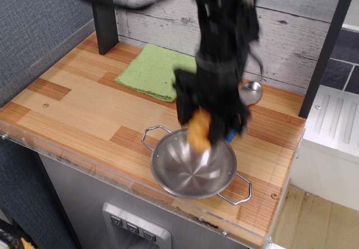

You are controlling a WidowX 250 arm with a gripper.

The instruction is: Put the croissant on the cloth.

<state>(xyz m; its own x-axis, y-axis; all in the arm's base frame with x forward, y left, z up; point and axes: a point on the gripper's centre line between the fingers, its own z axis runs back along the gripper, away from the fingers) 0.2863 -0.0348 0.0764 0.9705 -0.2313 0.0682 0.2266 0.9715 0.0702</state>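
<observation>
My gripper (203, 130) is shut on the orange-yellow croissant (198, 131) and holds it in the air just above the far rim of the steel bowl (193, 167). The arm is blurred by motion. The light green cloth (157, 70) lies flat at the back of the wooden counter, up and to the left of the gripper, partly hidden by the arm on its right side.
The steel bowl with wire handles is empty near the counter's front edge. A metal spoon (251, 92) with a blue handle lies behind the arm. A dark post (104, 14) stands at the back left. The counter's front has a clear acrylic lip (84, 160).
</observation>
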